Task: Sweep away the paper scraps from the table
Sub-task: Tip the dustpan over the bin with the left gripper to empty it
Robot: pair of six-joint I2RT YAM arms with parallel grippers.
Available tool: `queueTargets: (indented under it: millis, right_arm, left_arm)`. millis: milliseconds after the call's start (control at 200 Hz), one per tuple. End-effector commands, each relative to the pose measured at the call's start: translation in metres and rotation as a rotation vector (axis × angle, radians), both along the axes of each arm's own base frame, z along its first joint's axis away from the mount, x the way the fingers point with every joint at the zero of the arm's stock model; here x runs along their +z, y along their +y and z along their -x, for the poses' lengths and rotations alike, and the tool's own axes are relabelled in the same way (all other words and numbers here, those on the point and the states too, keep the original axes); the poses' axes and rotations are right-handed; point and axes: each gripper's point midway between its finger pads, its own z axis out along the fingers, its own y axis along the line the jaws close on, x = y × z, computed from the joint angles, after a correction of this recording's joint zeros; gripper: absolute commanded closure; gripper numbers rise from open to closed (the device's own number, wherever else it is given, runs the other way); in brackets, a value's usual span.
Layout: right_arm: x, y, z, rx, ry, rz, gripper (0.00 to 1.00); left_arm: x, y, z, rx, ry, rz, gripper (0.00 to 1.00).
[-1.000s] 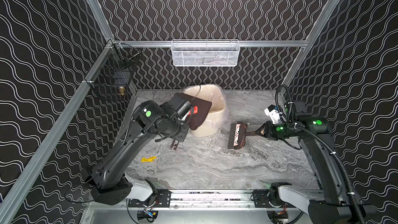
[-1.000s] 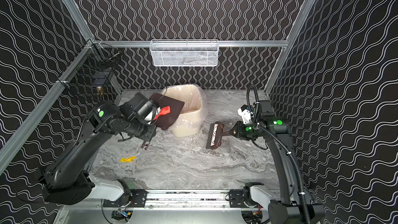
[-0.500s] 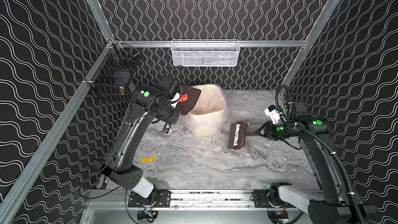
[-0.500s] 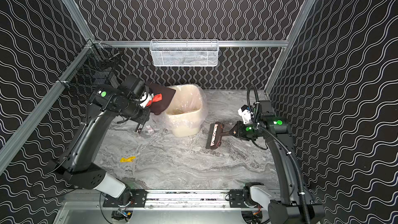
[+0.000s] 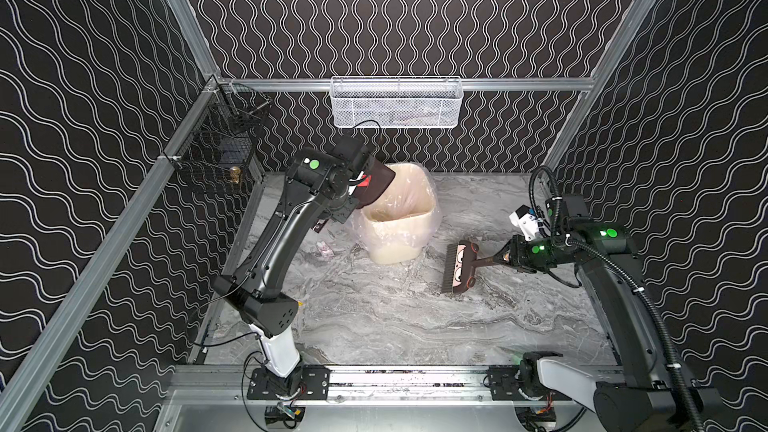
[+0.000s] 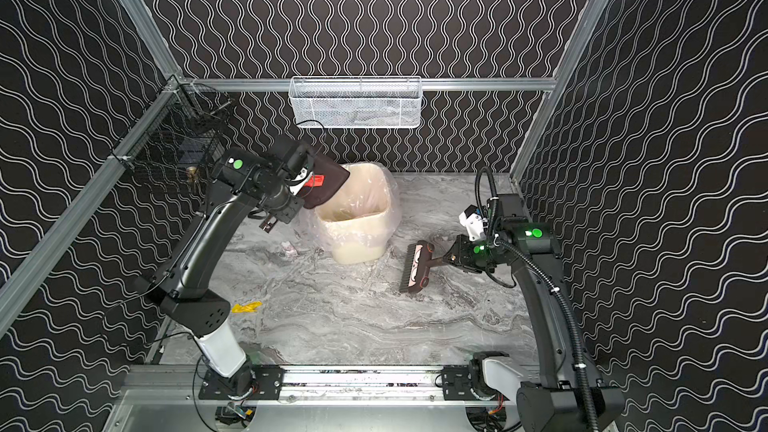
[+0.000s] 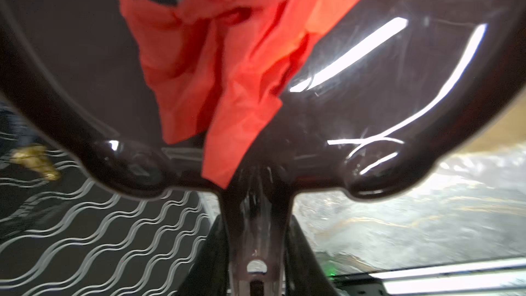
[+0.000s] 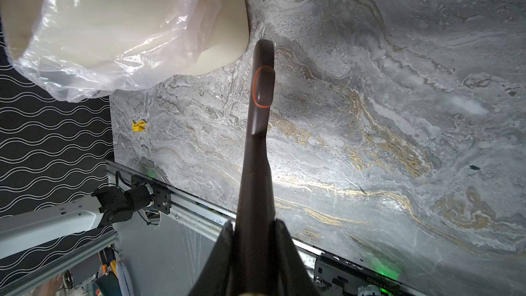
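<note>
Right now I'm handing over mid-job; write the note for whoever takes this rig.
Left gripper: shut on the dustpan handle, dustpan tipped over the bin rim.
Right gripper: shut on the brush handle, brush head low beside the bin.
Done: red scrap is in the dustpan, not yet dropped into the bin.
To do: tip it out, then sweep up the yellow scrap near the left arm's base and the white scrap left of the bin, both on the table.

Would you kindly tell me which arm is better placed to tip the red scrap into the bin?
Left. The left pincer grips the dustpan, which holds the red scrap and is tilted over the bin. The right pincer holds only the brush, beside the bin.
</note>
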Motion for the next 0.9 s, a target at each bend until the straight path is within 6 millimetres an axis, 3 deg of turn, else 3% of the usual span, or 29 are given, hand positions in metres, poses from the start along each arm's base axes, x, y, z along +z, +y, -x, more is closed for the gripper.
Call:
queueTargets:
  millis: [0,165,365,701,896]
  right_arm:
    - [-0.001,0.002,0.003,0.013,0.015,-0.006,1.00]
    - [-0.003,0.004,0.002,0.015,0.026,-0.019,1.00]
    - [-0.008,0.007,0.002,0.019,0.044,-0.038,1.00]
    - [-0.013,0.008,0.008,0.025,0.058,-0.050,1.00]
    - [-0.015,0.006,0.013,0.022,0.055,-0.035,1.00]
  left_arm:
    - [0.011,0.022,0.002,-0.007,-0.018,-0.208,1.00]
    - [0.018,0.020,-0.007,-0.045,-0.065,-0.392,1.00]
    - [0.018,0.006,-0.009,-0.118,-0.080,-0.530,1.00]
    - [0.038,-0.016,-0.013,-0.206,-0.188,-0.871,1.00]
    - [0.039,-0.029,-0.016,-0.249,-0.208,-0.979,1.00]
